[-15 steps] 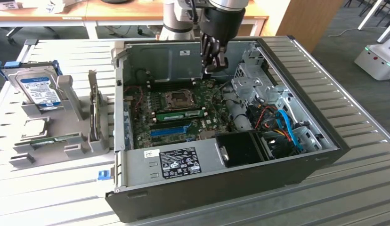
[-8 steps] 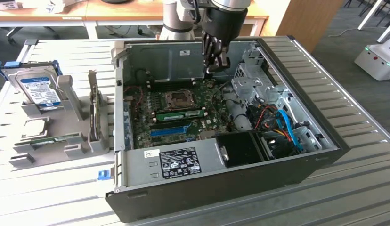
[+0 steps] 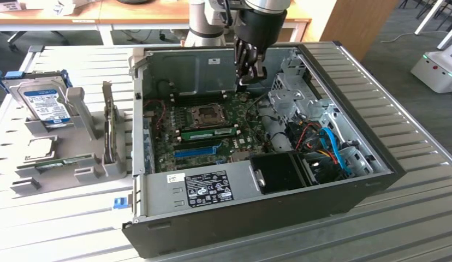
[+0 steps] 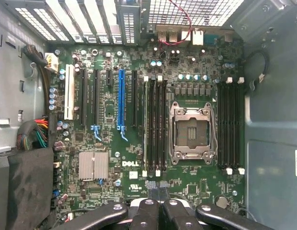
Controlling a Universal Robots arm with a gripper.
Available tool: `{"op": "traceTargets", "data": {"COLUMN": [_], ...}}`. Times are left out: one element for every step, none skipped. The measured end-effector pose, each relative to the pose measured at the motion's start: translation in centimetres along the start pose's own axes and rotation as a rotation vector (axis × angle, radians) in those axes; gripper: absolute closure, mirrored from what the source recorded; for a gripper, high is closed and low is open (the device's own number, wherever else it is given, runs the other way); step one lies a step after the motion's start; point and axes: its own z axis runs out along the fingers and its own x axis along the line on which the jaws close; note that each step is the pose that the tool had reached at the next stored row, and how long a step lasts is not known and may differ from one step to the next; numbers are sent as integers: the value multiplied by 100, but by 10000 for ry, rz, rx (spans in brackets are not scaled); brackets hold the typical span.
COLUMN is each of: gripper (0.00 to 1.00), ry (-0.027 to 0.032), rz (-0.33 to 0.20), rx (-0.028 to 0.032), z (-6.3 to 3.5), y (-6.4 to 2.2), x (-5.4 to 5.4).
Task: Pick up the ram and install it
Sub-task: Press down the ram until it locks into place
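Wrist view: closed hand (image 4: 158, 191), base cropped

pincer (image 3: 245, 81) over the motherboard (image 3: 242, 143) inside the case (image 3: 233, 218), hard drive (image 3: 44, 102) on the exterior view's left

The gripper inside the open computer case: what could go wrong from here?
1. The shut gripper hangs over the motherboard. A careless descent could strike the open CPU socket, whose contacts look uncovered.
2. A green ram stick stands in a slot beside that socket. A low sideways move might knock it.
3. The metal drive cage stands close beside the gripper. A swing that way might hit it.
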Motion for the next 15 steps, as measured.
{"op": "traceTargets", "data": {"gripper": [89,89,89,89,89,89,89,89,89,89,89,89,89,89,89], "ry": [8,14,22,34,47,56,65,72,78,81,86,90,94,98,99], "rz": [0,-1,0,1,2,2,2,3,4,4,4,4,5,5,5], "rx": [0,0,0,1,1,1,1,1,1,1,1,1,1,1,2], "z": [6,13,21,29,37,46,55,64,75,84,93,103,112,121,130], "y": [-1,-1,-1,-2,-2,-2,-3,-3,-4,-4,-5,-5,-6,-6,-7], "x": [0,1,1,1,2,2,3,3,4,4,5,5,6,6,7]}}
